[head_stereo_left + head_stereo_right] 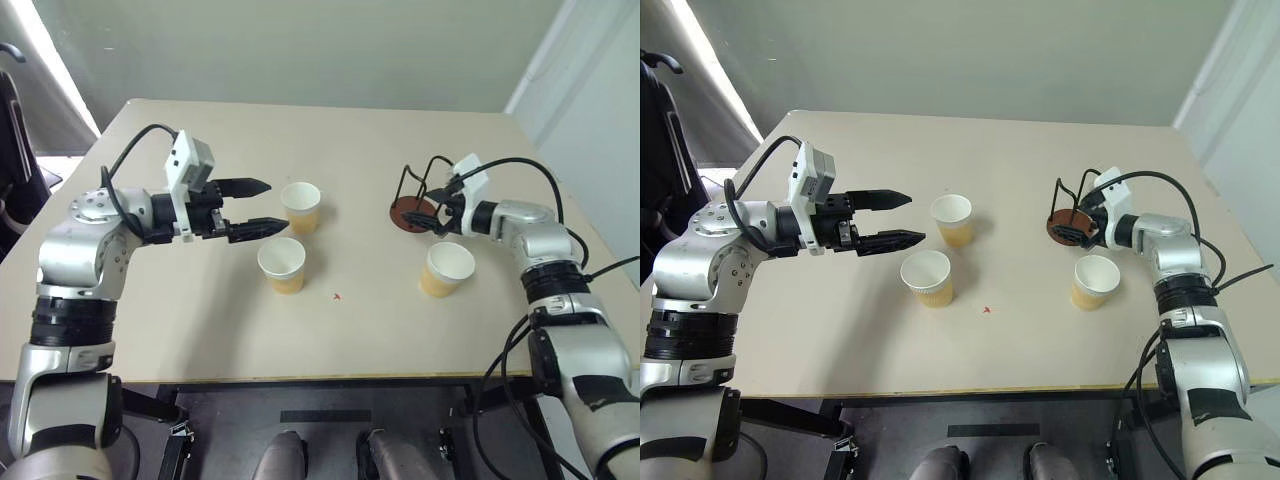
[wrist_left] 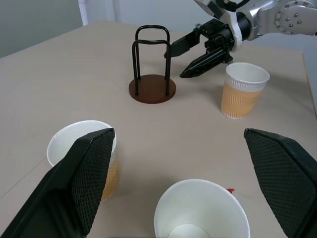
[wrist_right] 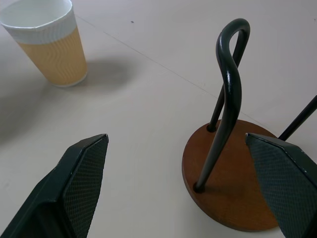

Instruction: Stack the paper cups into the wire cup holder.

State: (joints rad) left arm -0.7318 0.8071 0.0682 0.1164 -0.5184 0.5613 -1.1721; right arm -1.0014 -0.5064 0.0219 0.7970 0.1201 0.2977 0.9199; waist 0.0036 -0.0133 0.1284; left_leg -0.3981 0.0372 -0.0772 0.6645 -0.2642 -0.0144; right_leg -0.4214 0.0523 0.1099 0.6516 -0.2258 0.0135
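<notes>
Right gripper (image 1: 441,210) was spread wide, empty, right at the wire cup holder (image 2: 152,69), its wire loops upright. Left gripper (image 1: 252,207) was also spread, empty, nearest two upright paper cups (image 1: 300,207) (image 1: 282,264); third cup (image 1: 446,268) sat beside the right arm.

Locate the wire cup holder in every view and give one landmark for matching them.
Left eye view: wire cup holder right of centre, at the right gripper.
Right eye view: same spot, right of centre.
Left wrist view: upper middle, beside that gripper.
Right wrist view: close up between the fingers.
Shared landmark: the paper cup nearest the holder.
</notes>
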